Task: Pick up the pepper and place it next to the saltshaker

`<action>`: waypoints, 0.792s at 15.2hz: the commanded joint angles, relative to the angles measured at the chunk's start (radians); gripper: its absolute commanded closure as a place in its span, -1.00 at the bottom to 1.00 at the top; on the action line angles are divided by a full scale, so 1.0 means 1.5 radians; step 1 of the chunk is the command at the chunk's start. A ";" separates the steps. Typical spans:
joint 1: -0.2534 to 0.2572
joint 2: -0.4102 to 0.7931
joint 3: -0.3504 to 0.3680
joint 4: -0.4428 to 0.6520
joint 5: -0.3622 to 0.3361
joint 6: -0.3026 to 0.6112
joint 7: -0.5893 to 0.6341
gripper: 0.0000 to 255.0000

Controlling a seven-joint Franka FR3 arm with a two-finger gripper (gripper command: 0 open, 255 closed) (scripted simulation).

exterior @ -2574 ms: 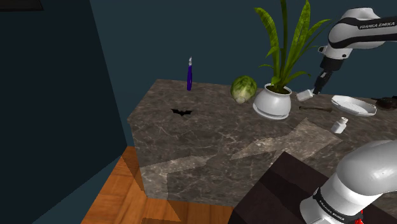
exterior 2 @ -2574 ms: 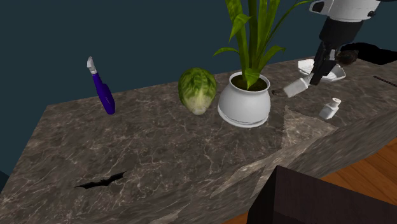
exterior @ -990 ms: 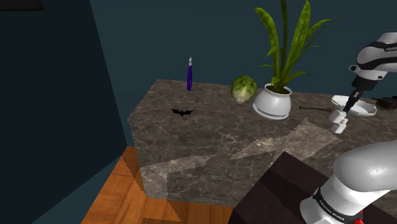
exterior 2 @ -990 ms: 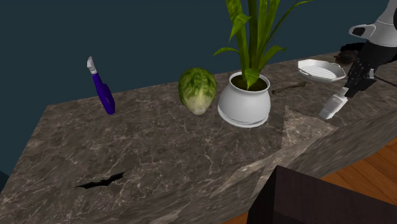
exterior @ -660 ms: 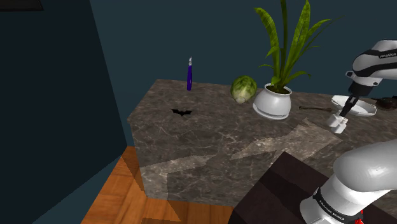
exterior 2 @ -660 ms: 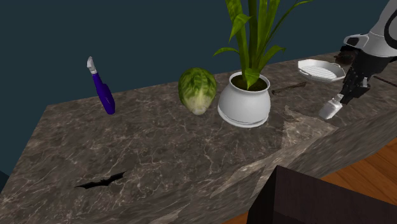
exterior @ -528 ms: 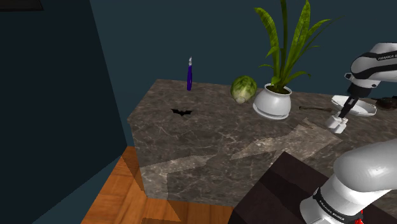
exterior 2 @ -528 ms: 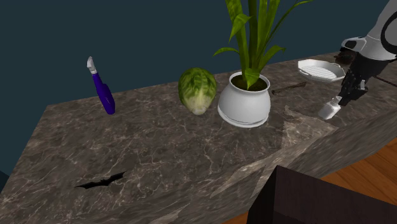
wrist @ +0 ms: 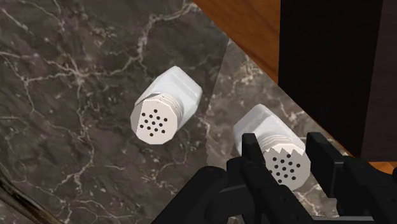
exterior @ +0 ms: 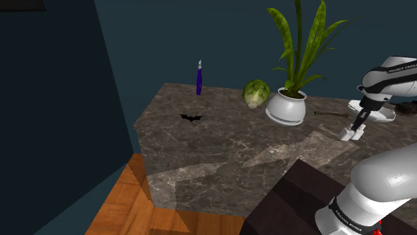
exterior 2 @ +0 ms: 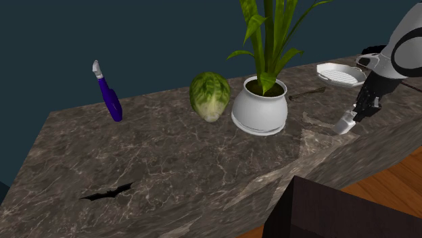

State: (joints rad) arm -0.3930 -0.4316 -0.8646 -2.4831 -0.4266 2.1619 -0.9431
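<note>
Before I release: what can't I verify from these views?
- Whether the held shaker rests on the counter: wrist view, its cap hides its base.
- Gap to the other shaker: shoulder view, gripper overlaps both, too small.
- Which is salt, which pepper: both white, unmarked.

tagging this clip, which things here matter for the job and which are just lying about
Job:
gripper
white pepper shaker it clasps
white saltshaker

Lying about:
potted plant
cabbage
purple-handled tool
white dish
black bat shape
</note>
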 commanded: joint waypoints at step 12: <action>0.005 0.015 -0.011 -0.011 0.002 0.026 -0.002 -1.00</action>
State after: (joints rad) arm -0.3851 -0.4092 -0.8816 -2.4998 -0.4238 2.2013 -0.9461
